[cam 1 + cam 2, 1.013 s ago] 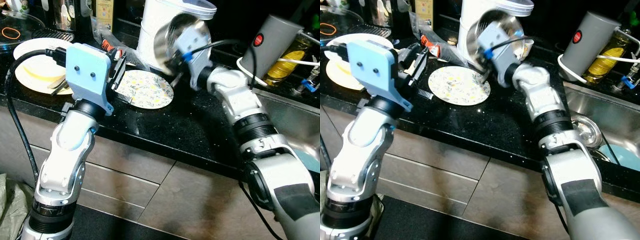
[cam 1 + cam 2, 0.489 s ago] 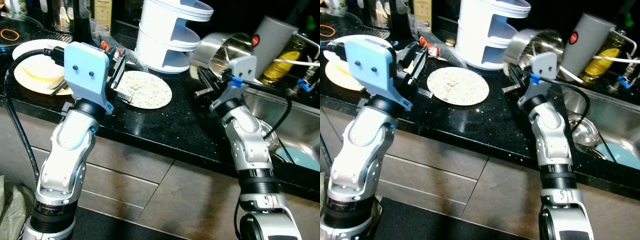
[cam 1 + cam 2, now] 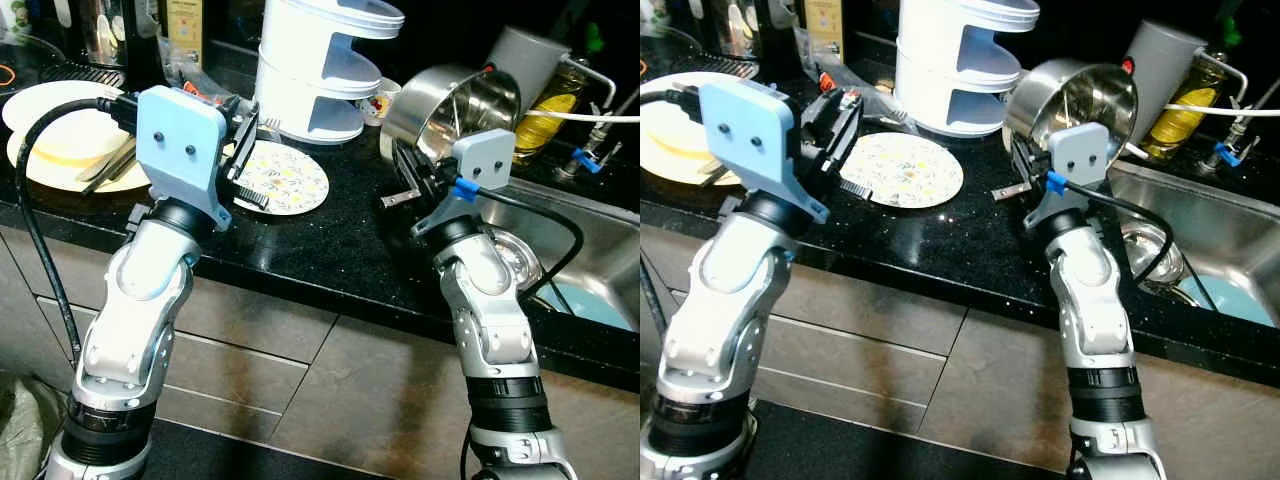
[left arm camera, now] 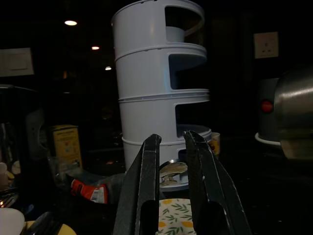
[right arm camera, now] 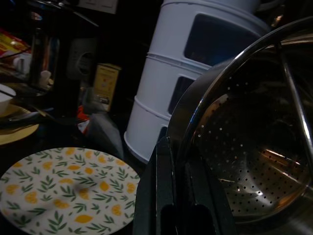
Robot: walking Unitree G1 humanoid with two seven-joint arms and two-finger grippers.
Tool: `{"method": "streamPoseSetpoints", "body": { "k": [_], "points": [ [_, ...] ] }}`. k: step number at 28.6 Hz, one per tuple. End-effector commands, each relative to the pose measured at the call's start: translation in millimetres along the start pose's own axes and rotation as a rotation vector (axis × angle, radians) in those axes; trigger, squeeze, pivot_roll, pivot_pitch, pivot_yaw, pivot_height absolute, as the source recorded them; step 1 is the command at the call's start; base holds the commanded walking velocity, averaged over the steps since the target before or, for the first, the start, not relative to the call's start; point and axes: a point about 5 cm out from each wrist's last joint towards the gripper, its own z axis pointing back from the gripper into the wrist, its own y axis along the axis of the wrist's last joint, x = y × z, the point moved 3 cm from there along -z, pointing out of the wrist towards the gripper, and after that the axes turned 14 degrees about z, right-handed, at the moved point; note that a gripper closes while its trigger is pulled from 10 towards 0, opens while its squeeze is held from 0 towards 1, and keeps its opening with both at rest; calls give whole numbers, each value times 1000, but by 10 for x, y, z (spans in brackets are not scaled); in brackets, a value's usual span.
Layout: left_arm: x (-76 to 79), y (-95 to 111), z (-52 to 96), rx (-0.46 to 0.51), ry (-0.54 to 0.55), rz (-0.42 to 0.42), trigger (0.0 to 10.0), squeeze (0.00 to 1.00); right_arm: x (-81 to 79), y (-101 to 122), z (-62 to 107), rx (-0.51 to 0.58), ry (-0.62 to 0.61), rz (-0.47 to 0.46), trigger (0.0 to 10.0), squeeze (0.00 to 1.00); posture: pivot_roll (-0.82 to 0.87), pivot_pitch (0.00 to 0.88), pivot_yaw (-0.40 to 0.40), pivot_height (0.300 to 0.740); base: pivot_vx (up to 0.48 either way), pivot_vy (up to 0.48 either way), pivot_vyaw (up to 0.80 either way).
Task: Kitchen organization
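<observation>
Right wrist view shows the right gripper (image 5: 178,196) clamped on the rim of a perforated steel colander (image 5: 254,161), one finger outside the wall and one inside. From the head, the colander (image 3: 1075,105) is held tilted above the black countertop (image 3: 970,235), just left of the sink (image 3: 1230,235). The left gripper (image 4: 171,166) hovers with its fingers slightly parted and nothing between them, over the edge of a lemon-patterned plate (image 3: 285,180). Behind the plate stands a white tiered rack (image 3: 320,65); a yellow-rimmed plate (image 3: 55,125) lies at far left.
</observation>
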Motion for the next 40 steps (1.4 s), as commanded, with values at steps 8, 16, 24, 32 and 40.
{"method": "streamPoseSetpoints", "body": {
  "k": [8, 16, 24, 32, 40],
  "points": [
    [63, -28, -29, -8, -33, -4, 10000, 0, -3, 35, 30, -9, -14, 10, 10000, 0, 146, 23, -210, 740, 0, -390, 0],
    [59, -24, -33, -6, -34, -10, 10000, 0, 17, 39, 30, -19, -40, 0, 10000, 0, 144, 23, -208, 740, 0, -412, 0],
    [61, -26, -35, -5, -37, -12, 10000, 0, 41, 10, 22, -41, -58, -1, 10000, 0, 146, 20, -210, 740, 0, -412, 0],
    [53, -19, -55, -1, -38, -17, 10000, 0, 53, -4, -4, -56, -69, 1, 10000, 0, 151, 10, -211, 740, 0, -411, 0],
    [53, -8, -70, 10, -35, -9, 10000, 0, 51, -12, -5, -61, -66, 3, 10000, 0, 151, 5, -211, 740, 0, -232, 0]
  ]
}}
